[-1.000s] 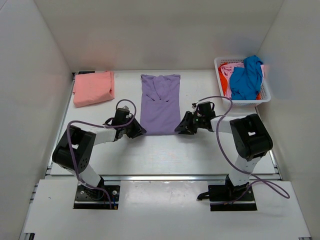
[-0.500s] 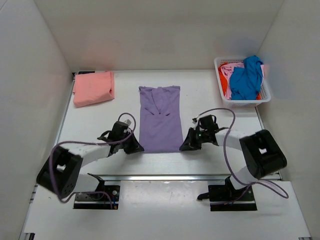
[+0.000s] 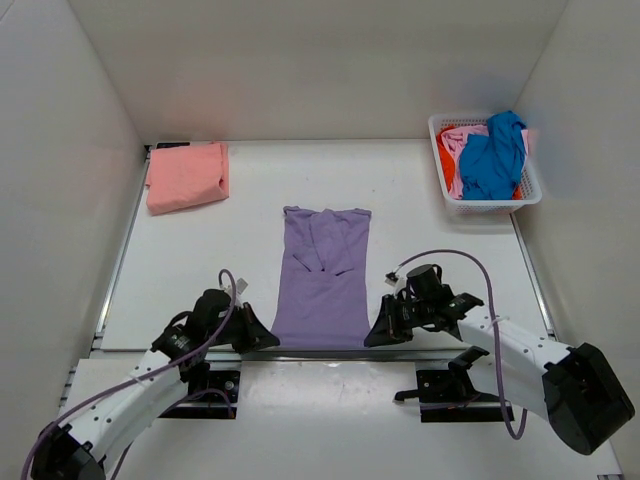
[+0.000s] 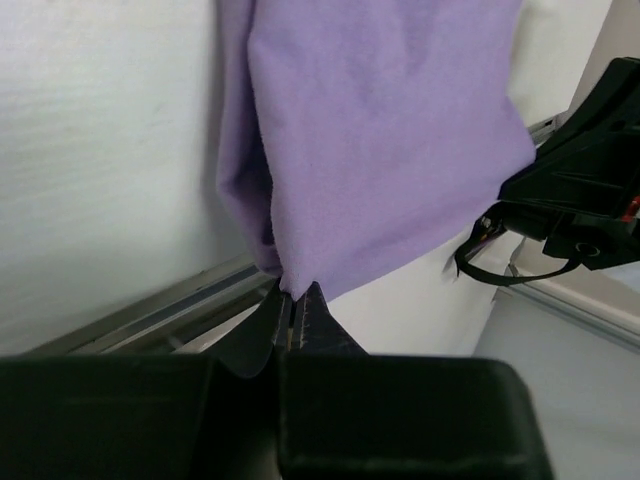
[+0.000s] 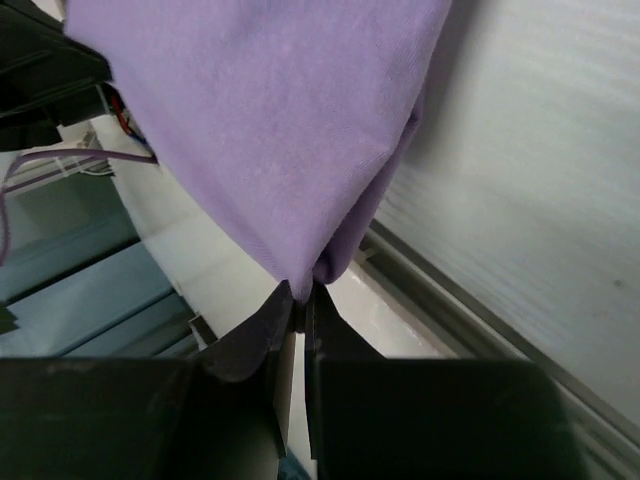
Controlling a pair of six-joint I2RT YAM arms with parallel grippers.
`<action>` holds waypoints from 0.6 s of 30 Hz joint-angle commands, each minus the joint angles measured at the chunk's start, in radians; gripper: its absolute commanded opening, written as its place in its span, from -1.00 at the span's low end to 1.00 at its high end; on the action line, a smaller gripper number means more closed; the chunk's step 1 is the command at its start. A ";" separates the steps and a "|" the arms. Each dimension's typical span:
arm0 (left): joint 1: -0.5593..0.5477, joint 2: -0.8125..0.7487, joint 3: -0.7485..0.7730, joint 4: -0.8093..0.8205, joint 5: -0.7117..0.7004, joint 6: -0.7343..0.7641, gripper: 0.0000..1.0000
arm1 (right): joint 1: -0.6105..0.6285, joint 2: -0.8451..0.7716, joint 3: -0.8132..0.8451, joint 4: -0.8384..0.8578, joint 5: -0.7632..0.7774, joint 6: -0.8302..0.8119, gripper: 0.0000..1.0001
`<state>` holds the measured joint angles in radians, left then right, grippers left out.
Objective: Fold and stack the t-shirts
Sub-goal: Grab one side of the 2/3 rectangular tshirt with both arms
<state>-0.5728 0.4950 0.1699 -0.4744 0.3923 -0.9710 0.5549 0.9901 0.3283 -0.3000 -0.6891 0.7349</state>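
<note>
A lavender-purple t-shirt (image 3: 322, 277) lies lengthwise in the middle of the table, sleeves folded in, its bottom hem drawn to the near edge. My left gripper (image 3: 264, 340) is shut on the hem's left corner, and the cloth (image 4: 380, 140) fans away from its tips (image 4: 293, 300). My right gripper (image 3: 374, 338) is shut on the hem's right corner, with the same cloth (image 5: 270, 110) spreading from its tips (image 5: 300, 297). A folded salmon-pink t-shirt (image 3: 187, 176) rests at the far left. Blue, orange-red and pink t-shirts (image 3: 490, 157) are heaped in the basket.
The white lattice basket (image 3: 527, 195) stands at the far right corner. A metal rail (image 3: 320, 353) runs along the table's near edge, just under both grippers. White walls enclose the table on three sides. Purple cables loop from both arms.
Both grippers closed on the hem corners of the lavender-purple t-shirt and pulled back toward the near edge, dragging the whole shirt closer. Both arms now stretch low along the front.
</note>
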 commanded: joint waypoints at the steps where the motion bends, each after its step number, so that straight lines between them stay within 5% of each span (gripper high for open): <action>1: 0.031 -0.015 -0.023 -0.044 0.022 -0.028 -1.00 | -0.024 -0.005 0.000 -0.053 -0.039 0.023 -0.99; 5: 0.106 0.121 0.091 0.028 0.042 0.043 -1.00 | -0.096 0.063 0.106 -0.079 -0.085 -0.035 -0.98; 8: 0.223 0.366 0.279 0.074 0.085 0.152 -1.00 | -0.197 0.178 0.267 -0.135 -0.109 -0.130 -1.00; 16: 0.343 1.075 0.975 0.158 0.057 0.347 -0.98 | -0.375 0.716 0.861 -0.232 -0.067 -0.316 -1.00; 17: 0.356 1.185 1.072 0.166 0.059 0.342 -0.72 | -0.378 0.754 0.955 -0.226 -0.050 -0.313 -1.00; 18: 0.373 1.282 1.115 0.174 0.054 0.339 0.01 | -0.395 0.822 0.988 -0.228 -0.026 -0.312 -0.81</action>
<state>-0.2417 1.6005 1.1652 -0.3321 0.4839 -0.6834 0.1967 1.6863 1.2140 -0.4870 -0.7700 0.4858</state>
